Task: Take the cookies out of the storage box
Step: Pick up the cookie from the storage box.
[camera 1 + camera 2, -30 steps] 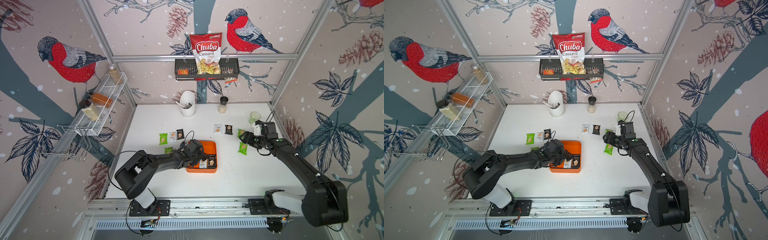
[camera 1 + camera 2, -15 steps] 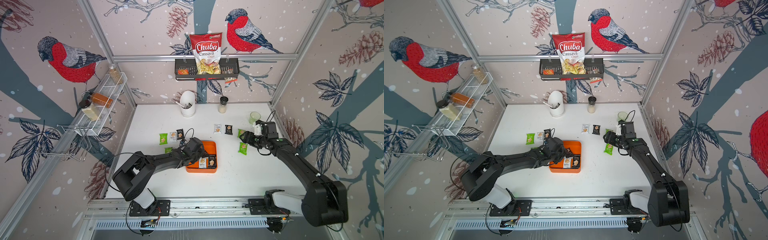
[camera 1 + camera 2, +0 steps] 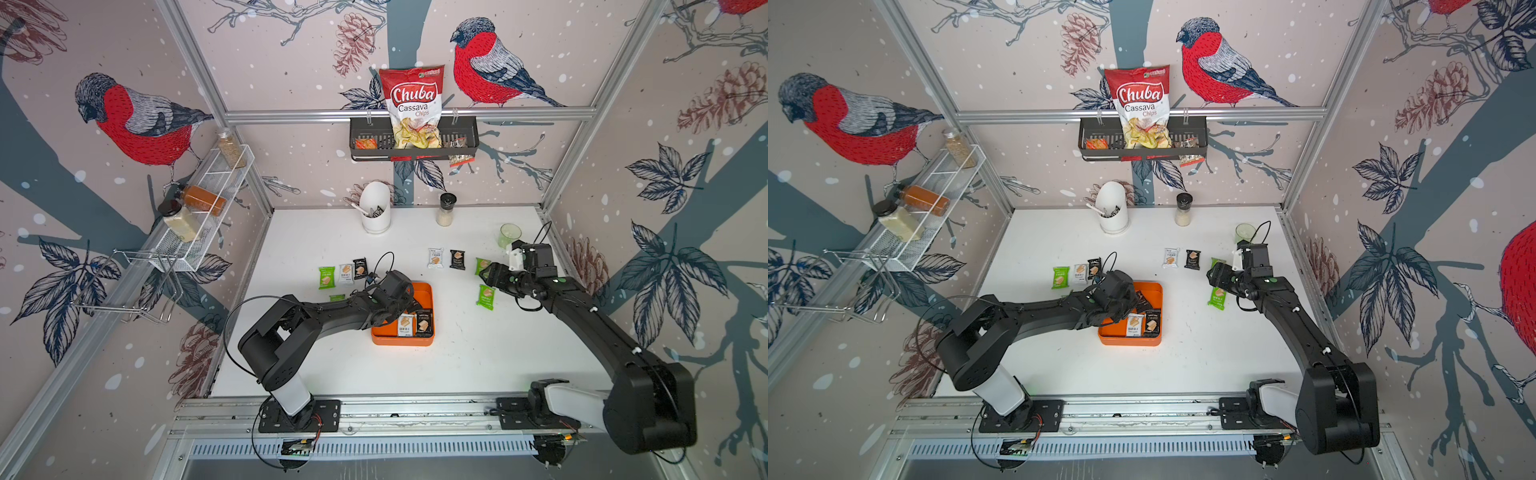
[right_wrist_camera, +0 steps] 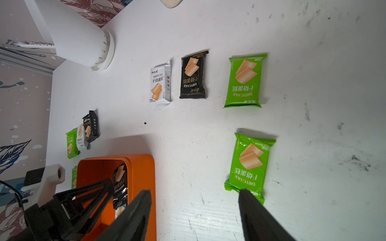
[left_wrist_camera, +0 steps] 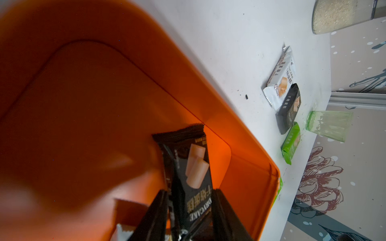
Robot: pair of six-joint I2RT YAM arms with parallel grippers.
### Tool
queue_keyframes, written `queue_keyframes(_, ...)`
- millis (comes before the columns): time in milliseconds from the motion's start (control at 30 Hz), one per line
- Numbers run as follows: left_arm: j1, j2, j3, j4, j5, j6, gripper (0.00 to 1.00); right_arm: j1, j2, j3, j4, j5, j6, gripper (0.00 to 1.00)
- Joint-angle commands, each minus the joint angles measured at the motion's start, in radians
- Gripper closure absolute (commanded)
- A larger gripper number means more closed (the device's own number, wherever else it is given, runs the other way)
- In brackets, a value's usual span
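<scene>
The orange storage box (image 3: 402, 338) (image 3: 1129, 338) sits mid-table. Inside it lie a white cookie packet (image 3: 406, 325) and a black one (image 3: 424, 323). My left gripper (image 5: 189, 208) (image 3: 409, 305) hangs over the box's far half, shut on a black cookie packet (image 5: 194, 164) (image 4: 120, 185) that stands upright between the fingers. My right gripper (image 4: 194, 193) (image 3: 490, 274) is open and holds nothing, low over the table right of the box, with one finger beside a green cookie packet (image 4: 249, 164) (image 3: 486, 296). Several more cookies lie on the table: green (image 3: 326, 277), white (image 3: 345, 274), black (image 3: 360, 268), white (image 3: 435, 257), black (image 3: 457, 259), green, green.
A white utensil holder (image 3: 376, 208), a spice jar (image 3: 446, 210) and a green glass (image 3: 510, 235) stand along the back of the table. A black wall basket (image 3: 465, 141) with a chips bag hangs on the back wall. A white wire rack (image 3: 199, 208) is on the left wall.
My left gripper has edged a little farther out over the box. The right arm has hardly moved.
</scene>
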Motion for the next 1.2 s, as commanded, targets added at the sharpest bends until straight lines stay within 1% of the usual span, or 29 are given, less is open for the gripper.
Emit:
queue_keyframes(0, 0.004, 0.03, 0.049, -0.054, -0.036, 0.06, 0.6, -0.001, 0.0, -0.002, 0.0, -0.004, -0.005, 0.28)
queue_keyframes(133, 0.007, 0.049, 0.119, -0.15, -0.058, 0.122, 0.57, -0.002, 0.001, -0.002, 0.001, -0.004, -0.007, 0.28)
queue_keyframes(167, 0.006, 0.049, 0.155, -0.187, -0.066, 0.136, 0.54, -0.002, 0.001, -0.003, 0.002, -0.004, -0.008, 0.28)
queue_keyframes(300, 0.004, 0.056, 0.215, -0.296, -0.063, 0.173, 0.38, -0.004, 0.005, -0.005, 0.006, -0.004, -0.008, 0.28)
queue_keyframes(400, -0.009, 0.065, 0.241, -0.333, -0.044, 0.184, 0.33, -0.005, 0.007, -0.006, 0.009, -0.007, -0.008, 0.28)
queue_keyframes(533, -0.032, 0.099, 0.293, -0.401, -0.056, 0.188, 0.31, -0.006, 0.004, -0.01, 0.014, -0.007, -0.007, 0.28)
queue_keyframes(700, -0.038, 0.125, 0.303, -0.374, -0.006, 0.13, 0.3, -0.009, -0.006, -0.012, 0.013, 0.002, -0.012, 0.28)
queue_keyframes(767, -0.038, 0.138, 0.321, -0.394, -0.003, 0.113, 0.3, -0.01, -0.012, -0.014, 0.015, 0.009, -0.011, 0.28)
queue_keyframes(967, -0.037, 0.185, 0.405, -0.519, -0.003, 0.143, 0.29, -0.02, -0.036, -0.025, 0.035, 0.018, -0.013, 0.28)
queue_keyframes(1167, -0.037, 0.213, 0.428, -0.581, 0.005, 0.149, 0.29, -0.026, -0.064, -0.038, 0.045, 0.035, -0.018, 0.28)
